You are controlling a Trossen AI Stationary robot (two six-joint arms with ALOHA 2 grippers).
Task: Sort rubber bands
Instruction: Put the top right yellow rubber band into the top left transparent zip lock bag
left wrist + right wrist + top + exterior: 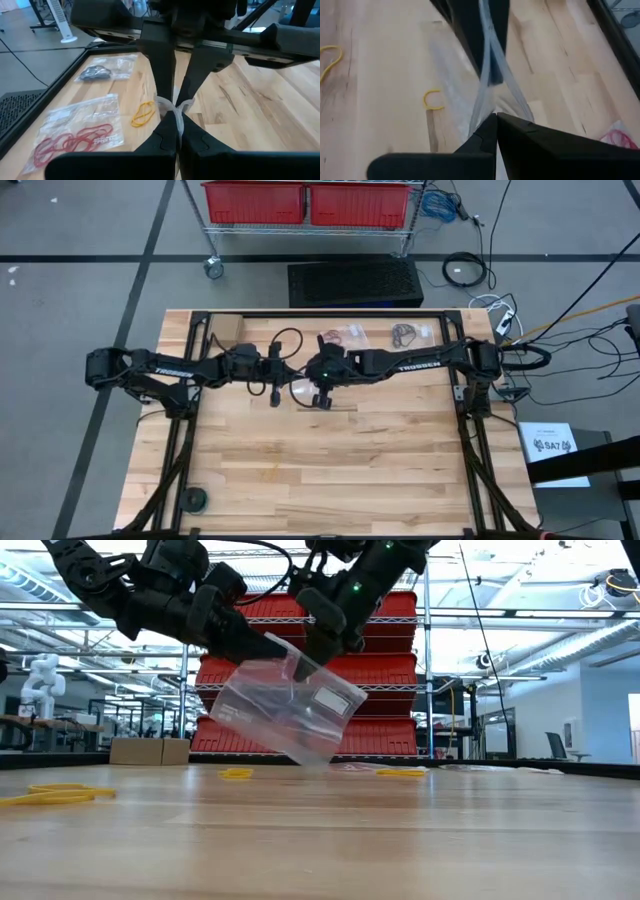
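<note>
White lettering "TROSSEN" runs along the left arm [172, 367] and again along the right arm [418, 366] in the high view. A white sheet [553, 450] beside the counter's right edge bears "SA7". The clear bags' labels are too small to read.

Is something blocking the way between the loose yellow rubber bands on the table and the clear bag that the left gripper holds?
Nothing visible blocks it. The clear bag hangs above the table, pinched by the left gripper. Yellow rubber bands lie on open wood.
</note>
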